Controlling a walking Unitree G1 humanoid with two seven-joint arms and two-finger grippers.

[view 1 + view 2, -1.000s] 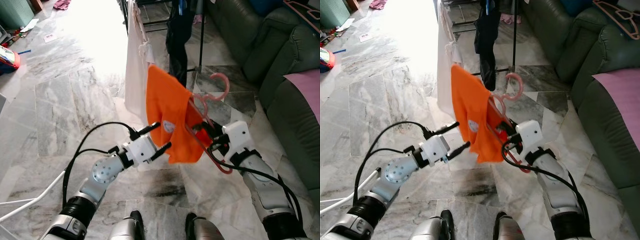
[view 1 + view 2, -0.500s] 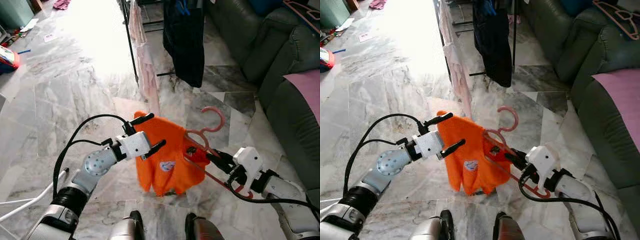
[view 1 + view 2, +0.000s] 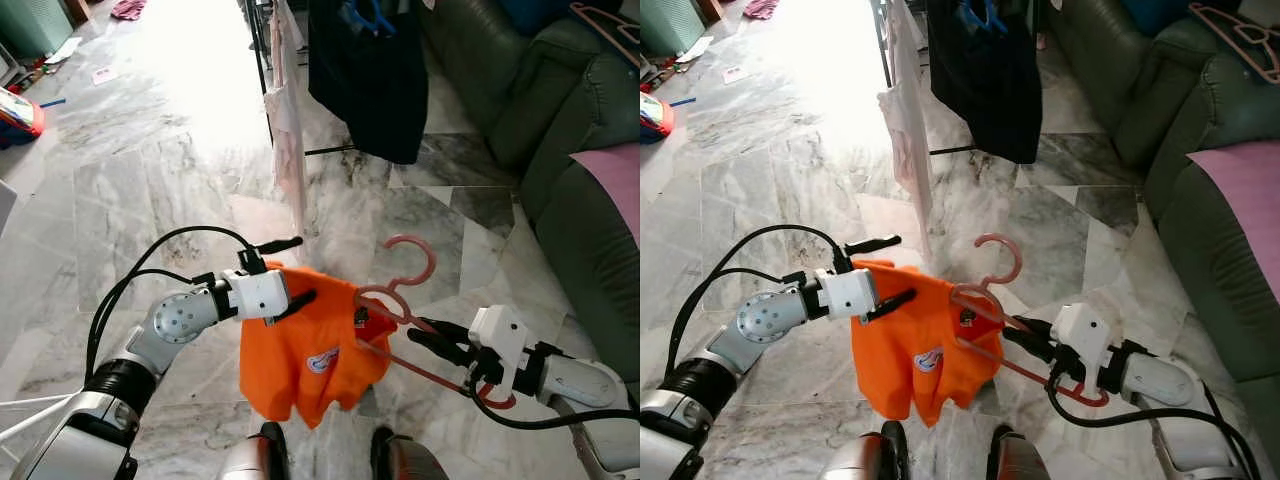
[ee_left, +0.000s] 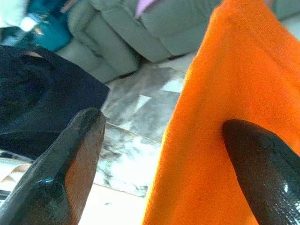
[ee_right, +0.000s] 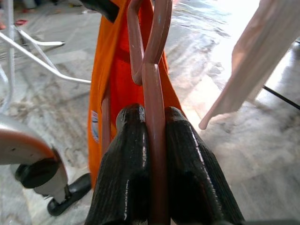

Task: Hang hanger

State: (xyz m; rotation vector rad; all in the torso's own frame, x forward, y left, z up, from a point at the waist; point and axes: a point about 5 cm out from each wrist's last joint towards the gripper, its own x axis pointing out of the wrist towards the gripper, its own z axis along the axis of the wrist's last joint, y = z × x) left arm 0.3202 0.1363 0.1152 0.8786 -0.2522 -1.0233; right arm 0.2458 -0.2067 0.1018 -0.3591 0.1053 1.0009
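Now the pink plastic hanger (image 3: pixel 420 325), draped with an orange cloth garment (image 3: pixel 305 350), sits low at about five o'clock, its bar pinched between the closed black fingers of the right gripper (image 3: pixel 425 337). A second ago it was held nearer the clothes; it has drawn back and tilted flatter. At nine o'clock the left gripper (image 3: pixel 290 270) stands with fingers spread wide, one touching the orange cloth. Farther off, at twelve o'clock, a black metal drying rack (image 3: pixel 262 70) carries a dark hanging garment (image 3: pixel 365 75). Hanging likely still needs a lift toward that rail.
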